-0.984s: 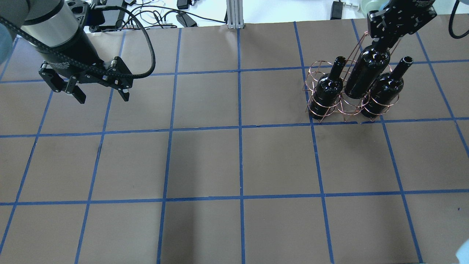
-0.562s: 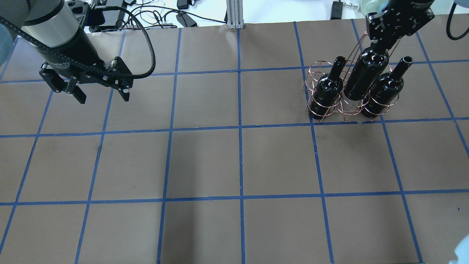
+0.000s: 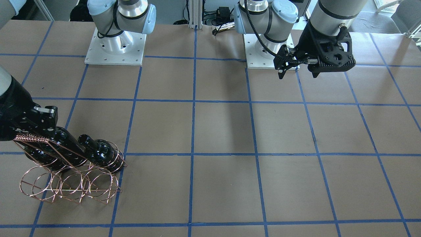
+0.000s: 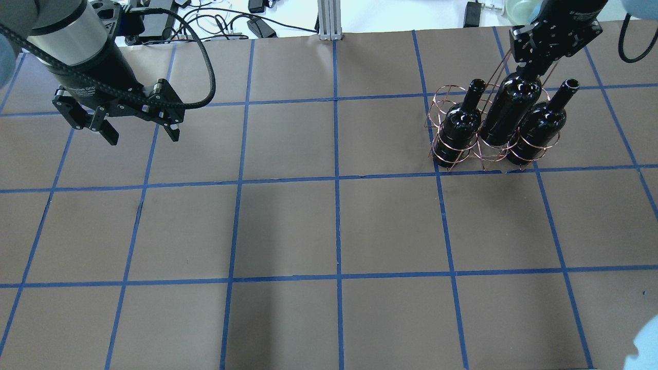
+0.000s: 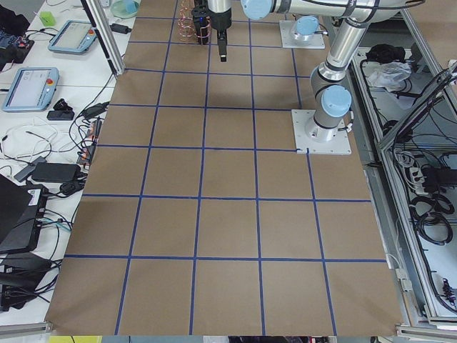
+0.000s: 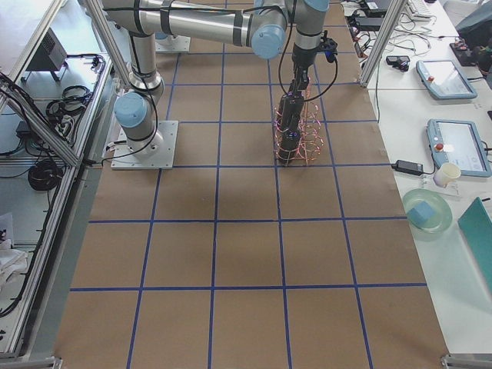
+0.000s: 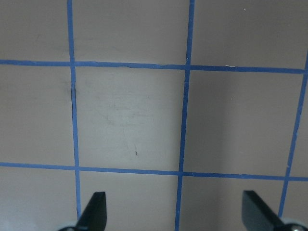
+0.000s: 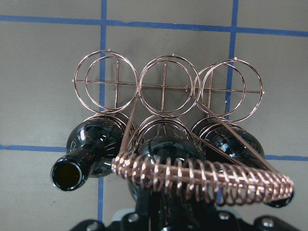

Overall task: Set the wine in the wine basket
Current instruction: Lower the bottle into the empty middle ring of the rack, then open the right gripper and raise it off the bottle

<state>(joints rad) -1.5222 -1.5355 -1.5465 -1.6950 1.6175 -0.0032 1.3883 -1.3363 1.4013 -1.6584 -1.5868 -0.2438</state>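
The wine, clamped at the neck by the right jaws, is sunk into the wine basket between two seated bottles; only final seating and release are judged left, the left jaws being spread empty.

The left arm and right arm are silver-grey tubes linked by rounded joints with pale blue caps. Each stands on a square white base plate dotted with small screws. Black wrist sections carry the left end effector and right end effector. Both are black and angular, with two fingers, bright bolt heads and white lettering too fine to read. A black braided cable loops along the left arm.
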